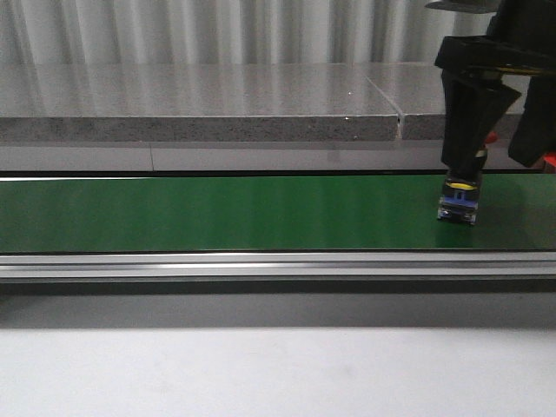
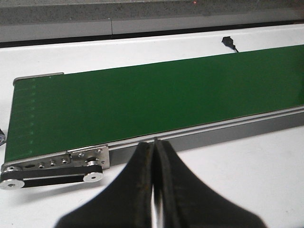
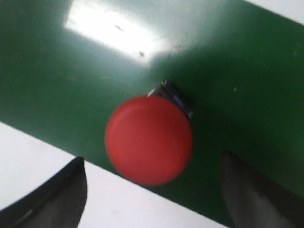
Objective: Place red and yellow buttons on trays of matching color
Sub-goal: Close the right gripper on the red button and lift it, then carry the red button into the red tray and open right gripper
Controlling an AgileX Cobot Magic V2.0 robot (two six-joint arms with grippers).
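Observation:
A red-capped button point(image 3: 149, 146) stands on the green conveyor belt point(image 3: 57, 71), near the belt's edge. In the front view it stands at the right end of the belt, and part of its red cap, its yellow band and blue base point(image 1: 458, 201) show under the arm. My right gripper point(image 3: 152, 159) is open just above it, with one dark finger point(image 3: 66, 190) on each side of the cap, not touching it. It also shows in the front view point(image 1: 462, 174). My left gripper point(image 2: 154, 142) is shut and empty over the white table beside the belt's end. No yellow button or tray is clearly seen.
The belt point(image 1: 217, 213) runs across the table with an aluminium rail point(image 1: 261, 263) along its near side. A grey stone ledge point(image 1: 200, 100) lies behind it. Small red patches point(image 1: 547, 161) show behind the right arm. The belt's end roller and bracket point(image 2: 90, 164) are near the left gripper.

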